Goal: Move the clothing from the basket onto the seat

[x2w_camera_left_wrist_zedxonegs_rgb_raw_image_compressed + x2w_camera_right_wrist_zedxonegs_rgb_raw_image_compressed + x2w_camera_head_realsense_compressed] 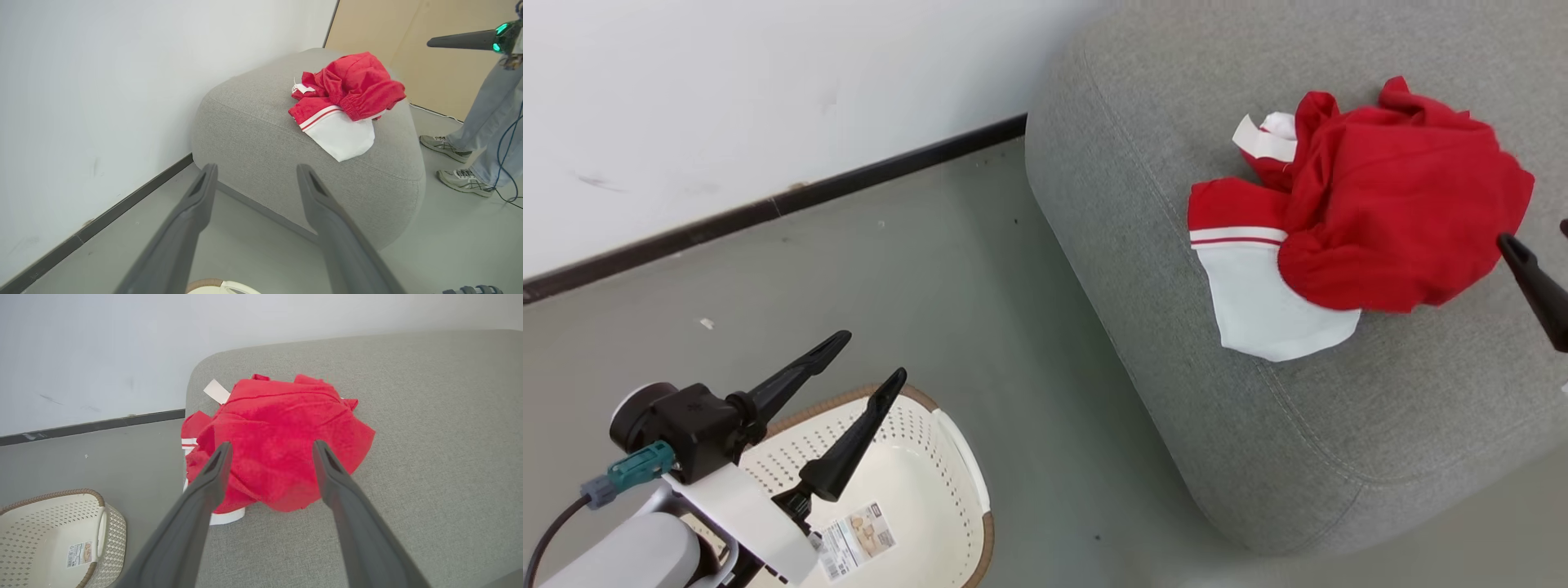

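Clothing (1380, 220) sits bunched on top of the seat (1143, 269), a red heap over a white panel with stripe trim. The white part reaches toward the seat's rounded left edge. Basket (923, 474) is on the floor (980, 310), near left, well apart from the seat. What shows of its inside is bare except a label, so the task looks about finished.

Right gripper (272, 444) is spread wide and holds nothing, with its fingers in the air above and short of the red heap, well clear of it. There is no contact. Left gripper (872, 354) is also wide open and empty, hovering above the basket.

Risks, as a guess:
- A right finger snags loose fabric on a low pass and drags the heap toward the edge.
- The white panel is nearest the curved left side and could slide off there.
- A person's legs (482, 122) and a cable stand beside the seat's far side in the left wrist view, so a wide arm swing could hit them.

Room: plenty of bare seat right of and behind the heap. There is open floor between basket and seat, and the wall (727, 98) closes off the far left.
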Available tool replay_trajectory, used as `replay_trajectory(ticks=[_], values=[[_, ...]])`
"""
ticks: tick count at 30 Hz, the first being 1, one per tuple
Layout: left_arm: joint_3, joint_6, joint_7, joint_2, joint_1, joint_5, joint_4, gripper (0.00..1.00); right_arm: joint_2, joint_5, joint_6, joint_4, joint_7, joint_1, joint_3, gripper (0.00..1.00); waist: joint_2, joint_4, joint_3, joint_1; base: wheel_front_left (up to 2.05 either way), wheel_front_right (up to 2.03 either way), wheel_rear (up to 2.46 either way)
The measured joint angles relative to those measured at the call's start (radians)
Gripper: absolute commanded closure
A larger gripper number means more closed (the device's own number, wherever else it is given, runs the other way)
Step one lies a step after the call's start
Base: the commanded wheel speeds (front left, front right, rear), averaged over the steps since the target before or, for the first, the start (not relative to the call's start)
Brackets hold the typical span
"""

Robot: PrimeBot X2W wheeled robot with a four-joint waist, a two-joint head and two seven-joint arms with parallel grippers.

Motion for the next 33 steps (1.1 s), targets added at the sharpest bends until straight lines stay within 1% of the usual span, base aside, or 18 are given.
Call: replay_trajectory(ticks=[3, 6, 10, 13, 18, 19, 24, 27, 28, 33], values=[[0.010, 0.006, -0.008, -0.018, 0.014, -0.010, 0.014, 0.00, -0.035, 0.006, 0.000, -0.036, -0.001, -0.001, 0.005, 0.00, 0.0000, 0.005, -0.025, 0.0000, 0.00, 0.00, 0.00], [0.024, 0.024, -0.008, -0.032, 0.017, -0.022, 0.025, 0.00, -0.057, 0.007, 0.000, -0.058, -0.014, -0.001, 0.007, 0.00, 0.0000, 0.014, -0.048, 0.0000, 0.00, 0.00, 0.00], [0.059, 0.047, -0.012, -0.050, 0.037, -0.042, 0.043, 0.00, -0.051, 0.003, 0.000, -0.082, -0.041, -0.001, 0.015, 0.00, 0.0000, 0.030, -0.075, 0.0000, 0.00, 0.00, 0.00], [0.089, 0.063, -0.016, -0.056, 0.046, -0.057, 0.054, 0.00, -0.042, -0.024, 0.000, -0.082, -0.076, -0.001, 0.015, 0.00, 0.0000, 0.046, -0.092, 0.0000, 0.00, 0.00, 0.00], [0.140, 0.096, -0.016, -0.063, 0.066, -0.076, 0.078, 0.00, 0.012, -0.046, 0.000, -0.060, -0.149, -0.001, 0.000, 0.00, 0.0000, 0.079, -0.116, 0.0000, 0.00, 0.00, 0.00], [0.140, 0.096, -0.016, -0.063, 0.066, -0.076, 0.078, 0.00, 0.012, -0.046, 0.000, -0.060, -0.149, -0.001, 0.000, 0.00, 0.0000, 0.079, -0.116, 0.0000, 0.00, 0.00, 0.00], [0.186, 0.122, -0.017, -0.076, 0.102, -0.090, 0.095, 0.00, 0.073, -0.092, 0.000, -0.045, -0.202, -0.001, 0.001, 0.00, 0.0000, 0.115, -0.136, 0.0000, 0.00, 0.00, 0.00], [0.226, 0.135, -0.017, -0.088, 0.118, -0.096, 0.098, 0.00, 0.106, -0.108, 0.000, -0.029, -0.237, 0.000, 0.001, 0.00, 0.0000, 0.139, -0.147, 0.0001, 0.00, 0.00, 0.00], [0.258, 0.144, -0.017, -0.098, 0.125, -0.096, 0.098, 0.00, 0.127, -0.123, 0.000, -0.022, -0.259, 0.001, 0.004, 0.00, 0.0000, 0.155, -0.153, 0.0001, 0.00, 0.00, 0.00], [0.324, 0.155, -0.017, -0.123, 0.163, -0.105, 0.098, 0.00, 0.189, -0.166, 0.000, -0.013, -0.317, 0.016, 0.009, 0.00, 0.0000, 0.198, -0.167, 0.0000, 0.00, 0.00, 0.00]])
